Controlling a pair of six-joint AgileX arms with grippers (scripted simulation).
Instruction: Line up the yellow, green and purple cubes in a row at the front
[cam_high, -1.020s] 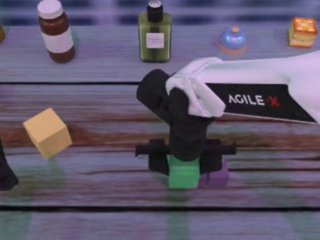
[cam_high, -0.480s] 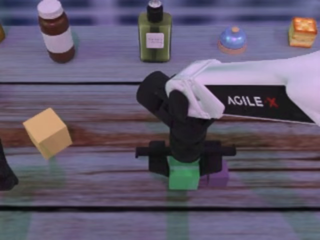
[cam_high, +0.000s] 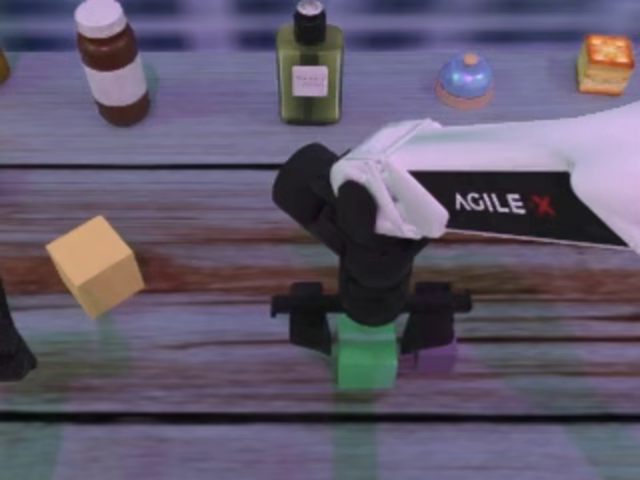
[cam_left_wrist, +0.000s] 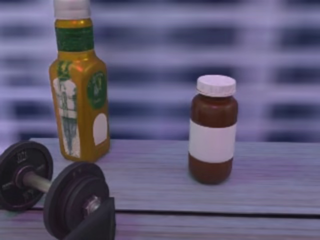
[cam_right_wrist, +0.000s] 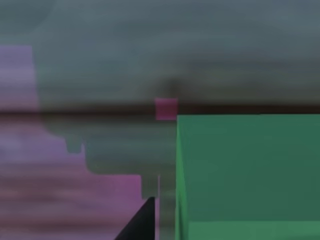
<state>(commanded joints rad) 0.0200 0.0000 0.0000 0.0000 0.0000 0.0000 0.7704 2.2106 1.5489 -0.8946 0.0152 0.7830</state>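
The green cube (cam_high: 366, 355) rests on the table near the front, right below my right gripper (cam_high: 372, 330). The gripper is open, its two black fingers (cam_high: 310, 322) standing apart on either side of the cube. The right wrist view shows the green cube (cam_right_wrist: 250, 175) with a gap between it and one dark fingertip (cam_right_wrist: 142, 220). The purple cube (cam_high: 437, 357) sits just right of the green one, partly hidden behind the right finger. The yellow cube (cam_high: 95, 265) lies alone at the left, turned at an angle. My left gripper (cam_high: 10, 350) is parked at the left edge.
Along the back stand a brown bottle (cam_high: 112, 62), a green bottle (cam_high: 309, 65), a blue bell (cam_high: 465, 80) and a small yellow block with an orange top (cam_high: 605, 63). The left wrist view shows a yellow bottle (cam_left_wrist: 80, 95) and a dumbbell (cam_left_wrist: 50, 190).
My right gripper's fingers have spread apart and let go of the green cube, which stays beside the purple one. The left arm and yellow cube have not moved.
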